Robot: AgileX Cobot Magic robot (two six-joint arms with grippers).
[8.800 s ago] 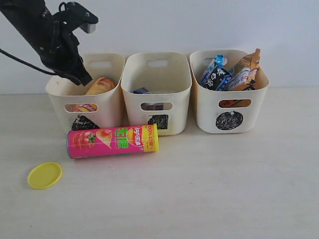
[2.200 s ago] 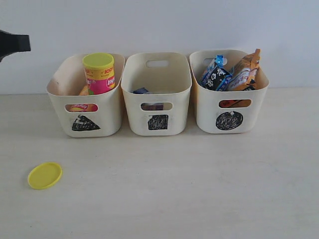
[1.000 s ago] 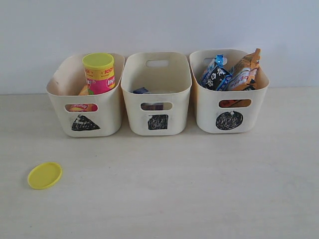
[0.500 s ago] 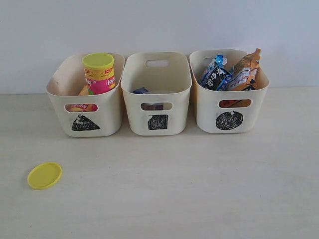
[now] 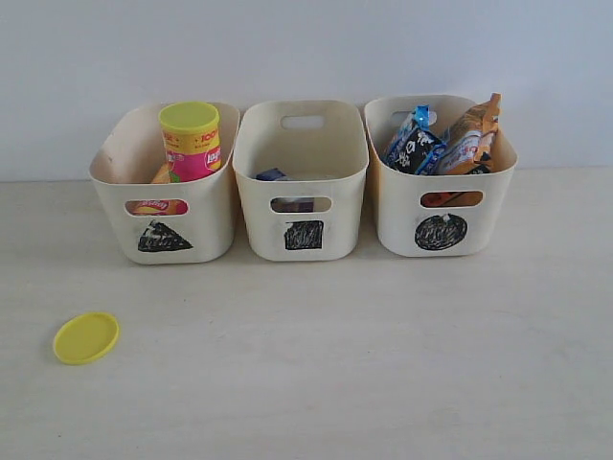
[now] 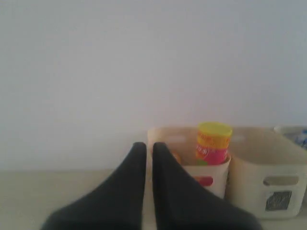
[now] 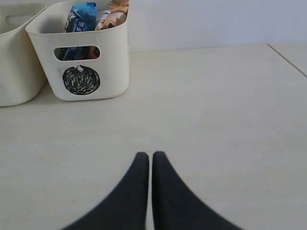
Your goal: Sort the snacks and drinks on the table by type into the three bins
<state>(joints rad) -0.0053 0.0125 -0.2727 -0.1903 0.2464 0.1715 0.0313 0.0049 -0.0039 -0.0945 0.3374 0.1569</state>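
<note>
Three cream bins stand in a row at the back of the table (image 5: 383, 364). In the left bin (image 5: 206, 230) the pink canister (image 5: 192, 144) stands upright with its yellow lid on, and a second canister (image 5: 161, 175) lies beside it, mostly hidden. The middle bin (image 5: 340, 230) holds a dark purple carton (image 5: 272, 175), only partly visible. A blue-black packet (image 5: 414, 144) and an orange packet (image 5: 471, 132) stick out of the right bin (image 5: 397, 225). Neither arm shows in the exterior view. My left gripper (image 6: 149, 144) is shut and empty, away from the left bin (image 6: 213, 175). My right gripper (image 7: 149, 154) is shut and empty above bare table.
A loose yellow lid (image 5: 86, 337) lies on the table at the front left. The right wrist view shows the table's edge (image 7: 288, 60) beyond the right bin (image 7: 112, 62). A plain pale wall stands behind the bins.
The pink canister went from lying on the table to standing in the left bin. The left arm has since left the exterior view. Nothing on the table has moved in the last second.
</note>
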